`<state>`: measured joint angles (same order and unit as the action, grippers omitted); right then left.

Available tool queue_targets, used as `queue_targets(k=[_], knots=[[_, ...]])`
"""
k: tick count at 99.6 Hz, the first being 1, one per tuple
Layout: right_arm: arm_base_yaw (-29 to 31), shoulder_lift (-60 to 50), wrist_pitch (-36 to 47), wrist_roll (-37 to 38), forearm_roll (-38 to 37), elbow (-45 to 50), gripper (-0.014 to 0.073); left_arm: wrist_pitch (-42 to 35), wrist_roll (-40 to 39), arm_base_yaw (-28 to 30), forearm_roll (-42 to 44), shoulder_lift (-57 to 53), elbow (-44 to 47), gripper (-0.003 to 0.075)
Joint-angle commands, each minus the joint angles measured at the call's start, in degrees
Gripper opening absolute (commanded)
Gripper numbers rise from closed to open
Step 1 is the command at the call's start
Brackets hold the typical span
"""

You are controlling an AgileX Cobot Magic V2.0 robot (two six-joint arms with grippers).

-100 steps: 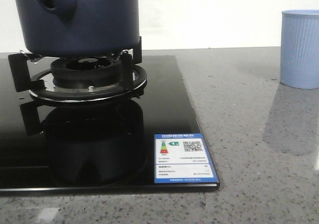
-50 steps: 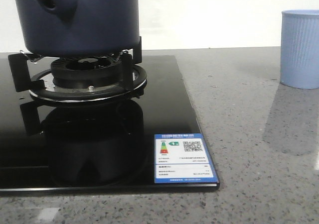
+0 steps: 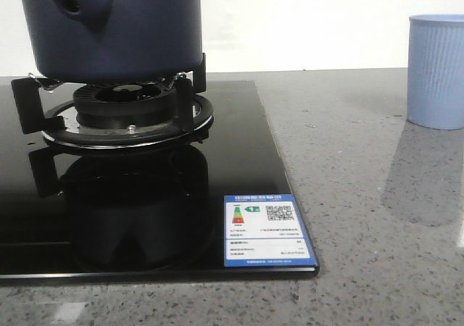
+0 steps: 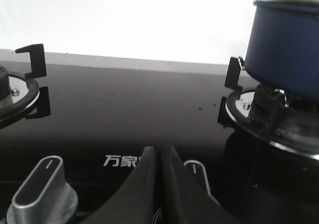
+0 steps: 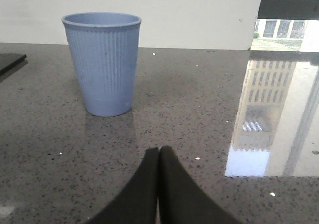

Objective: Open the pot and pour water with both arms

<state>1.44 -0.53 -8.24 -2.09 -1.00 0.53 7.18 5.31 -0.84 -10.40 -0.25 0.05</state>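
Front view, L to R: dark navy pot point(image 3: 112, 29) sits on the black burner grate point(image 3: 109, 101) at upper left of the black glass cooktop point(image 3: 239, 159), top of pot cut off by frame. Stubby same-colour handle point(image 3: 76, 6) w/ round hole points toward the camera and a bit left. Lid not readable here. Pot + burner reflect in the glass below. Blue-white energy label sticker point(image 3: 269, 230) at the near right corner of the cooktop. Right of that, grey speckled countertop point(image 3: 348, 195). Ribbed light-blue cup point(image 3: 436, 71) stands upright at far right edge, well apart from the pot, partly cropped.

Neither arm shows in front view.

Left wrist cam: left gripper point(image 4: 158, 184) low over the front edge of the cooktop, fingers pressed together, holding nothing. Silver control knob point(image 4: 42, 189) to one side of it, a second knob point(image 4: 199, 176) partly hidden behind the fingers, white brand lettering point(image 4: 119, 160) on the glass btwn them. Part of another burner point(image 4: 17, 89) at one edge. Pot at the other edge on its grate, apart from the gripper; a grey rim runs along its top, can't tell if that's a lid.

Right wrist cam: right gripper point(image 5: 159, 184) fingers closed tight, empty, just above the countertop. Cup stands ahead of it and off to one side, not touching. Looks empty but inside mostly hidden. Window reflection point(image 5: 269, 114) on the counter on the other side.
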Motion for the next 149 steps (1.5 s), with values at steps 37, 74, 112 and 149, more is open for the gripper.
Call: queue_targets(k=[37, 74, 112, 149], knots=[[0.3, -1.1, 9.8, -0.4, 32.6, 1.5, -0.0067, -8.9, 0.1, 0.2, -25.6, -1.5, 1.9, -0.0019], [0.3, 1.9, -1.2, -0.5, 30.3, -8.6, -0.0046, -1.7, 2.9, 0.2, -28.1, 0.4, -8.5, -0.0019], [-1.4, 27.5, -19.6, -13.4, 23.1, -32.7, -0.0046, 19.6, 23.6, -1.9, -25.8, 23.4, -33.9, -0.0019], [-9.9, 32.1, -18.9, -16.7, 23.7, -35.9, 0.0015, 12.6, 30.6, -13.2, -33.3, 33.4, -38.8, 0.0148]])
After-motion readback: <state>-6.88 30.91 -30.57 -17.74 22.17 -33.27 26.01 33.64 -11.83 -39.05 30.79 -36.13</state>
